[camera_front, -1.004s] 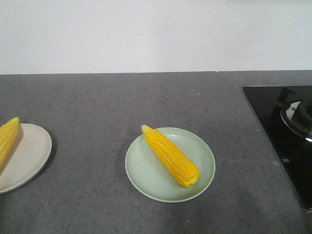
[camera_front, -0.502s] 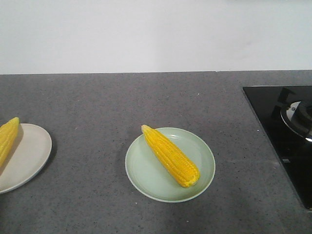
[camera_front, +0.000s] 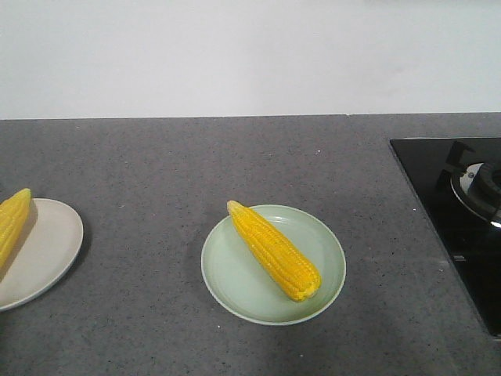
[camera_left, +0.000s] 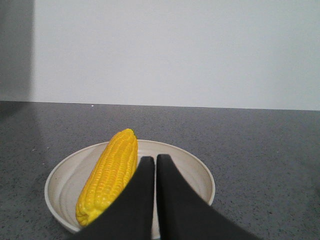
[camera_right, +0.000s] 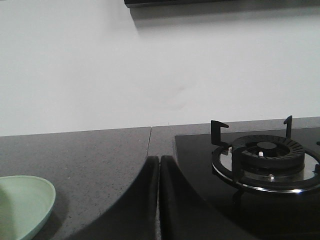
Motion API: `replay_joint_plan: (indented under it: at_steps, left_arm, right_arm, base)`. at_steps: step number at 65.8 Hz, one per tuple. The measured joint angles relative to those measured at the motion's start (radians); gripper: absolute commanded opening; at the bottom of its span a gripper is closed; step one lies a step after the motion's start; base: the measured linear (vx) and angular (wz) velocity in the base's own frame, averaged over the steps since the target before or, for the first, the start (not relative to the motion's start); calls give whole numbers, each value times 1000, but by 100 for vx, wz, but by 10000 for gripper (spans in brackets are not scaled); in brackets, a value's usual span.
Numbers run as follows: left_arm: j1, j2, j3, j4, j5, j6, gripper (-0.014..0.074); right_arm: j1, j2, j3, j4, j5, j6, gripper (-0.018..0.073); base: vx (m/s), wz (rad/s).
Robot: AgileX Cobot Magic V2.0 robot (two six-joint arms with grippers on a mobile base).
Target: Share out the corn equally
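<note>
Grey surface bearing a black hob with its burner just right of and beyond the right fingers, which are pressed together and empty. Left fingers, likewise closed on nothing, lie over the cream plate, whose corn cob rests just left of them. A second cob lies diagonally on the green plate, left of the right fingers.

The front-facing exterior view looks down from a height at the grey countertop, toward the white wall. The left wrist view sits low and close behind the cream plate, level with the counter, facing that wall. The right wrist view, equally low, faces the gas burner; the green plate it shares with the front view.
</note>
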Motion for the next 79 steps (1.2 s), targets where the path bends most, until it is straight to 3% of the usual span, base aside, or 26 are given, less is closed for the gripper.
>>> replay_joint_plan:
  at_steps: [79]
  left_arm:
    - [0, 0, 0, 0, 0, -1, -6]
  right_arm:
    - [0, 0, 0, 0, 0, -1, -6]
  base:
    - [0, 0]
